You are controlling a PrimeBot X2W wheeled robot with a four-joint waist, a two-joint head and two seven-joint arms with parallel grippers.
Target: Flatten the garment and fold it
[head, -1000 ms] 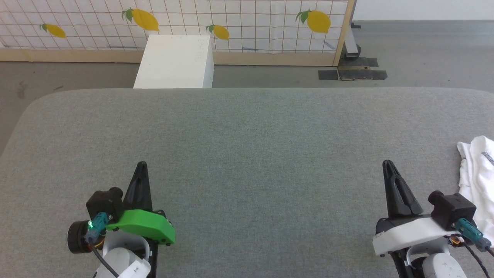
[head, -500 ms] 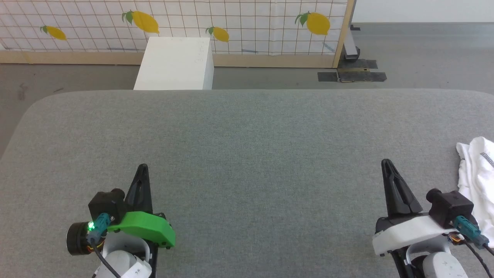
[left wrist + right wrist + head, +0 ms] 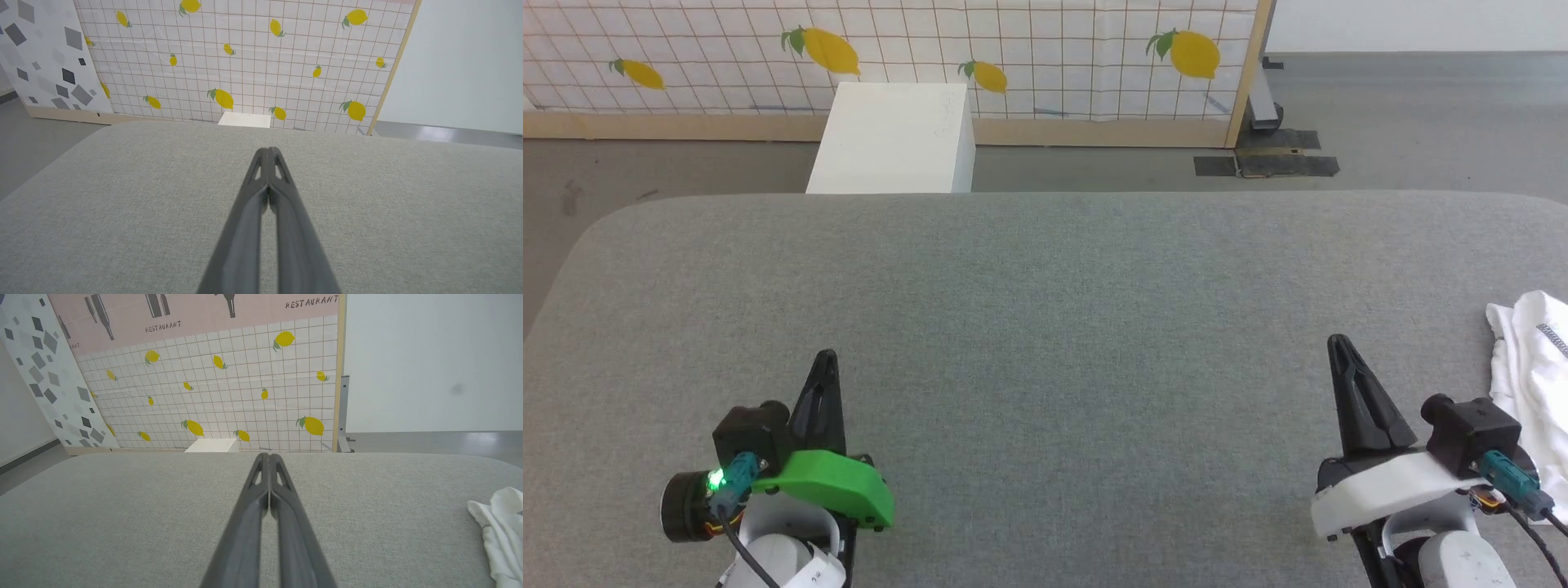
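Observation:
The garment is a crumpled white heap at the right edge of the grey padded table, partly cut off by the head view's border. It also lies at the lower right of the right wrist view, garment. My right gripper hovers just left of it, shut and empty, its tips pressed together as right gripper shows. My left gripper sits at the lower left of the table, far from the cloth, shut with nothing in it; the left gripper fingers meet at the tips.
A rigid white box stands on the floor beyond the table's far edge. Behind it runs a lemon-patterned panel with a wooden frame. Dark tape patches mark the floor at the back right.
The whole head view has slid down slightly, so the camera has tilted a little. Both grippers stay shut and in place.

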